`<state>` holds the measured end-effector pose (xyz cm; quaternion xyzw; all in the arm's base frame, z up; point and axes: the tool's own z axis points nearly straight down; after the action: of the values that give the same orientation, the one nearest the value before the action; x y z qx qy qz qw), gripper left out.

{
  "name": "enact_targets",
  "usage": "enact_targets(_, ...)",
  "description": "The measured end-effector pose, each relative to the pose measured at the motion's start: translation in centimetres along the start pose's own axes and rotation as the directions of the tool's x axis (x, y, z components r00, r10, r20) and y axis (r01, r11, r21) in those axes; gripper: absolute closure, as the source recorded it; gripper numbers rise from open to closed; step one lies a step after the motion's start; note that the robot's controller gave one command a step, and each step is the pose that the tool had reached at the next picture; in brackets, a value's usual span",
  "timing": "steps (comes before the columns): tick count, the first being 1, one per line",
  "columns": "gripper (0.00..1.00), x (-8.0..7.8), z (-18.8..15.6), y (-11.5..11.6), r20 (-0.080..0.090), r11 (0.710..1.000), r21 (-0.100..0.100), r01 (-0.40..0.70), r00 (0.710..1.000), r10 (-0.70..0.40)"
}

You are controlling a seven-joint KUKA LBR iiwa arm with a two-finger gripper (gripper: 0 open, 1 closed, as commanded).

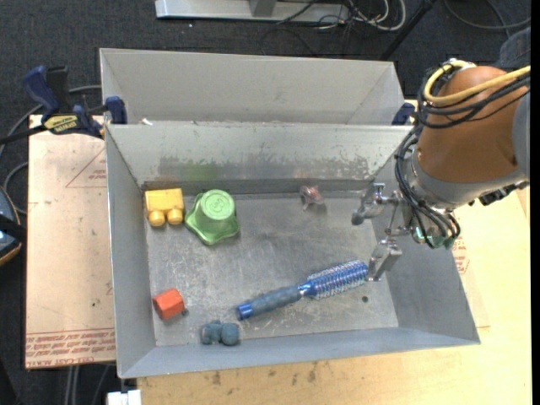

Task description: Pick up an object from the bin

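Camera view, gripper (376,236) seen by the right wall of the bin (253,154), fingers spread apart, blue brush (304,290) laid just beside one finger.

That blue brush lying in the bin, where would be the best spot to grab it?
Probably the slim handle of the blue brush, from straight above, fingers closing across its width. It lies flat and slanted with bare bin floor on both sides; the bristled head looks wider and less firm.

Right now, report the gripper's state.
Gripper: open, holding nothing; its lower finger sits by the bristled head of the blue plastic brush.
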<state>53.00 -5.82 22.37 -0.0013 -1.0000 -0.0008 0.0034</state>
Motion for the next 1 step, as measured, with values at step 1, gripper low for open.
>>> enact_targets(1, 0.0, -0.58, 13.58, 1.33, 0.0, 0.987, 0.0, 0.162, 0.987, -0.162)
